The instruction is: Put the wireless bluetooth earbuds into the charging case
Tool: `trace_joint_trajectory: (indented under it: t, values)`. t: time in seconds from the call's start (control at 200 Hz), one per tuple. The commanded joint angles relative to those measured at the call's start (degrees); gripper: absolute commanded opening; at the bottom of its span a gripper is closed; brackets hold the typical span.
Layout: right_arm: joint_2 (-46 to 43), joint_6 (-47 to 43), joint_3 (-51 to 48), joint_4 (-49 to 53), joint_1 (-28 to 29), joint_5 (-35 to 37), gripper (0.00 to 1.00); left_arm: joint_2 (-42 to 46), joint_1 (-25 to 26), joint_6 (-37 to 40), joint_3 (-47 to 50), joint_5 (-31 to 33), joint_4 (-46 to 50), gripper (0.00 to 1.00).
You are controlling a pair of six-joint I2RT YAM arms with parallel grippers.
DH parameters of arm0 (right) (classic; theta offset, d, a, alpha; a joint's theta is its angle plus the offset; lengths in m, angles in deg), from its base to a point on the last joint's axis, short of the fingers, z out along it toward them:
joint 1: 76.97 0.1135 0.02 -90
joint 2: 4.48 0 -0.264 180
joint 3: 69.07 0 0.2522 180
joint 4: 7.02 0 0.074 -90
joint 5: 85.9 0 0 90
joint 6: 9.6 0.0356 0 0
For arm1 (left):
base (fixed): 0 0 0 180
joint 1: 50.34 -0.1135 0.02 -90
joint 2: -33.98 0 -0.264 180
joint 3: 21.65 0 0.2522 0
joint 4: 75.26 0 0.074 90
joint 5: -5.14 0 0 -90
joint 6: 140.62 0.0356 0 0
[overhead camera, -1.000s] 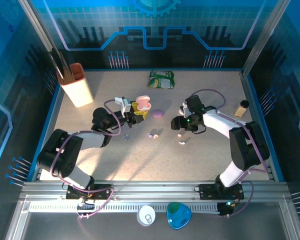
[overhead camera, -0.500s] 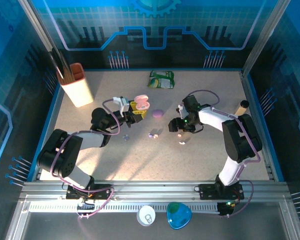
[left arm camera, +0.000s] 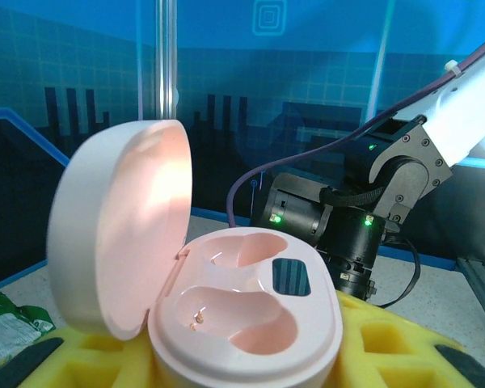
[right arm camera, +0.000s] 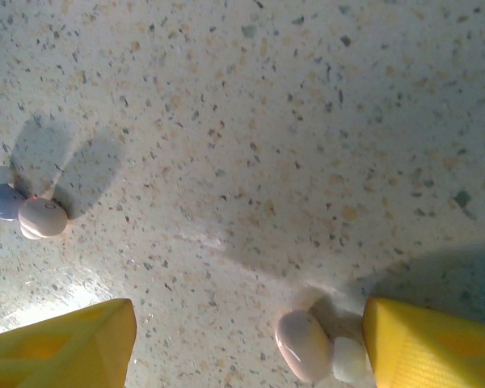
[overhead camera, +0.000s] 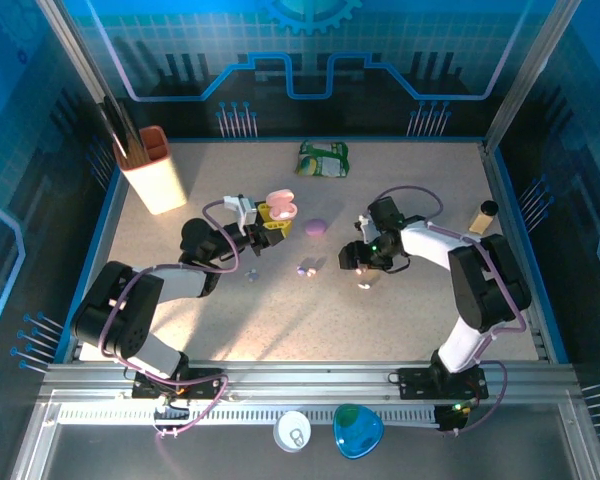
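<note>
The charging case is sitting in the left gripper. One earbud is lying on the table between the right gripper's fingers, two more earbuds lying further left.

The worktop's 6 o'clock half lies bare, a wide passage. Holder blocks 10 o'clock, packet 12, bottle 3. At centre, lilac case and buds crowd the gap between left tool's pink case and right tool.

Blue-tinted overhead view, bright patch at lower left of the table, dim edges, left wrist view sharp on the pink case, warm glow inside its lid, background soft, right wrist view slightly blurred, soft shadows, glare lower left.
</note>
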Motion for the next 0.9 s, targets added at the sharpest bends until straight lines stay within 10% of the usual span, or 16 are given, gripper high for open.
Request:
trace_joint_trajectory:
  t: [0.0, 0.2, 0.555, 0.895]
  values:
    - [-1.9, 0.9, -1.0, 0.7, 0.2, -0.2, 0.75, 1.3, -0.3, 1.0, 0.5, 0.4, -2.0, 0.24]
    - [-3.7, 0.1, 0.6, 3.0, 1.0, 6.0, 0.75, 2.3, -0.1, 1.0, 1.5, 2.0, -2.0, 0.23]
    - [-2.6, -7.1, 7.9, 16.3, 15.8, 42.0, 0.79, 3.3, -1.0, 6.5, 4.7, 9.9, -2.0, 0.19]
    - [8.2, -1.3, 15.1, 25.0, 21.9, 50.3, 0.59, 4.2, -4.3, 7.5, 7.4, 15.0, -2.0, 0.2]
